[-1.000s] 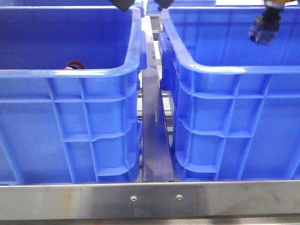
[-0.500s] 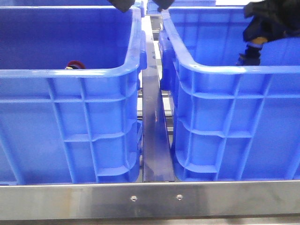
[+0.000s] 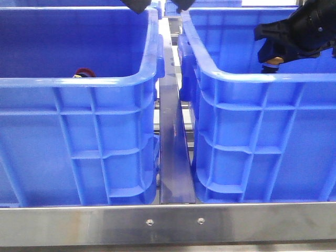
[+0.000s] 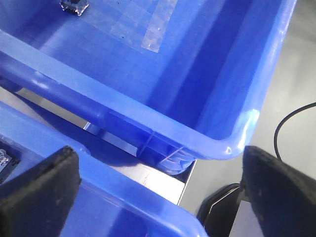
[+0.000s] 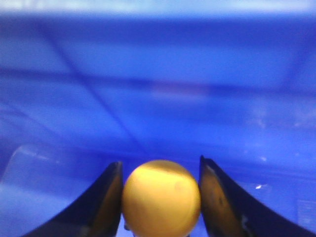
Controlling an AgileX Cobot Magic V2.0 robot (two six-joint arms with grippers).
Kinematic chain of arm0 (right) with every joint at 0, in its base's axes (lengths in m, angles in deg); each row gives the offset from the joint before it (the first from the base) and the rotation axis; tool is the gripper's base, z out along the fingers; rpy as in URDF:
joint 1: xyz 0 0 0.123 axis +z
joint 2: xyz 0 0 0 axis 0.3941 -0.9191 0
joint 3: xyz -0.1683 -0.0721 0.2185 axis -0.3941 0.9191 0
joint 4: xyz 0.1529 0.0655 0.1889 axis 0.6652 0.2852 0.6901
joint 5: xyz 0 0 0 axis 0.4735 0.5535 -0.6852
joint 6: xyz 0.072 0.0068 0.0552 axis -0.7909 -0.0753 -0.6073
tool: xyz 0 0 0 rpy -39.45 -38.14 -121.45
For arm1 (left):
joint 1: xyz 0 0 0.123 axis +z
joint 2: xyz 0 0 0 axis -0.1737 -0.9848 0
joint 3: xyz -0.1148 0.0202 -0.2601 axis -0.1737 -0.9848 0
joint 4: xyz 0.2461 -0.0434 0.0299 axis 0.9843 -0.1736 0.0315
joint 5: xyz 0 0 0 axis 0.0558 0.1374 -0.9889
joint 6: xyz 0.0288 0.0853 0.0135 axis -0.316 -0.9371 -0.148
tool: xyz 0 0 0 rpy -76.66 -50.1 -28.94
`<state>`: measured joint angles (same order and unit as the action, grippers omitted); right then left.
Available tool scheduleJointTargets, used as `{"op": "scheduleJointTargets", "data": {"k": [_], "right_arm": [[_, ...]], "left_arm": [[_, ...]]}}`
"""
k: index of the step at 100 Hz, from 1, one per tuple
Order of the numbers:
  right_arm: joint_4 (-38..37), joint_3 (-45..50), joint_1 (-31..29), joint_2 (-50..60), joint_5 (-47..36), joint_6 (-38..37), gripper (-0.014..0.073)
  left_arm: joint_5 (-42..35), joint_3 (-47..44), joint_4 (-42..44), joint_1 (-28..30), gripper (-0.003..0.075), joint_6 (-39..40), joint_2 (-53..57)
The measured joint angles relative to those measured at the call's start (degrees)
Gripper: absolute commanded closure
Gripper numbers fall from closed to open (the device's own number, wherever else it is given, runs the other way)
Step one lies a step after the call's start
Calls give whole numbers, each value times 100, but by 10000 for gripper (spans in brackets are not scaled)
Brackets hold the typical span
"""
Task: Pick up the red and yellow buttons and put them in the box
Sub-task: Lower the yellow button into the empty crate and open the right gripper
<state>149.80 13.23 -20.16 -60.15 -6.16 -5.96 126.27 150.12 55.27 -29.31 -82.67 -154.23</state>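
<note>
Blue plastic fills almost every view. Two big blue crates stand side by side on the counter (image 3: 168, 223), which has a shiny metal front edge. A thin metal strip (image 3: 173, 157) runs between them.

The right box (image 3: 262, 131) has ribbed walls and a thick round rim. The right tool (image 3: 273, 50) is black and hangs just inside this box, near its front wall and toward its right side. In the front view a bit of orange shows under the tool, just above the rim.

The right wrist view shows it up close. The yellow button (image 5: 161, 197) sits between the two dark fingers (image 5: 106, 197) of the right tool (image 5: 160, 202). Both fingers press against its round cap, so the tool is closed tight on it. Blurry blue box wall is all around behind it.

The left box (image 3: 79, 131) holds the red button (image 3: 84, 72). Only its dark red top peeks over the front rim, close to the front wall.

The left tool (image 4: 158, 192) is spread wide, with nothing between its black pads (image 4: 42, 192). It hangs over the gap where the two boxes meet, at the near end of the counter. A small clear thing (image 4: 74, 6) lies on the floor of one box; I cannot tell what it is.
</note>
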Motion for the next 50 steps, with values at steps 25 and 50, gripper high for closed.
{"op": "scheduleJointTargets", "data": {"k": [25, 50], "right_arm": [[16, 0, 0, 0, -24, 9, 329], [16, 0, 0, -11, -72, 9, 154]], "left_arm": [[0, 0, 0, 0, 100, 0, 0], [0, 0, 0, 0, 100, 0, 0]]}}
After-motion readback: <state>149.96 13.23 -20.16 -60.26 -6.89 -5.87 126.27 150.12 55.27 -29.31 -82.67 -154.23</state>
